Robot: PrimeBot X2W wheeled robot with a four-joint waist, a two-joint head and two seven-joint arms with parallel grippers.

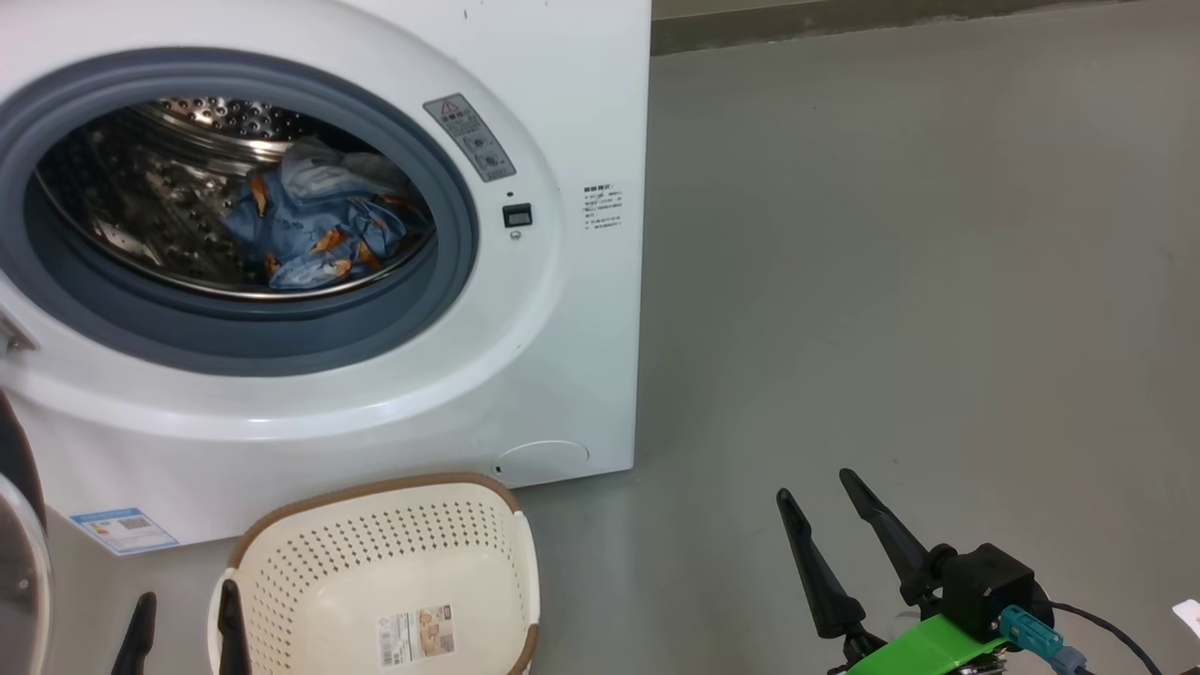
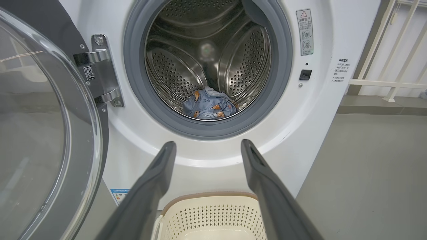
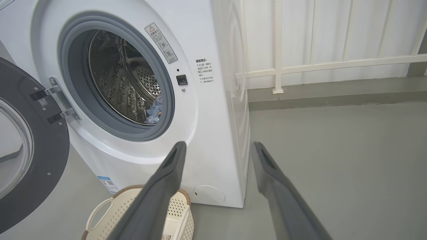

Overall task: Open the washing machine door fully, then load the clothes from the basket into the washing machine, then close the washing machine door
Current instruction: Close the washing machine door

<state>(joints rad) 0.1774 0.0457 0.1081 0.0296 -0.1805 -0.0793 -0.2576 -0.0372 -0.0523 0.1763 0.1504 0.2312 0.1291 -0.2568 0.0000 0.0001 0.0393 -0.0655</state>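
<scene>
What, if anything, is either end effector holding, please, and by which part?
Nothing: the left end effector and right end effector are open and empty; the clothes lie inside the washing machine.

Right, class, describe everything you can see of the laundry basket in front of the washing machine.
The laundry basket is cream-white perforated plastic, rounded-rectangular, with a brown woven-look rim and looped side handles. It stands upright on the grey floor before the washing machine, empty but for a label sticker on its bottom. The open left gripper hangs by its left edge; whether they touch is unclear.
</scene>
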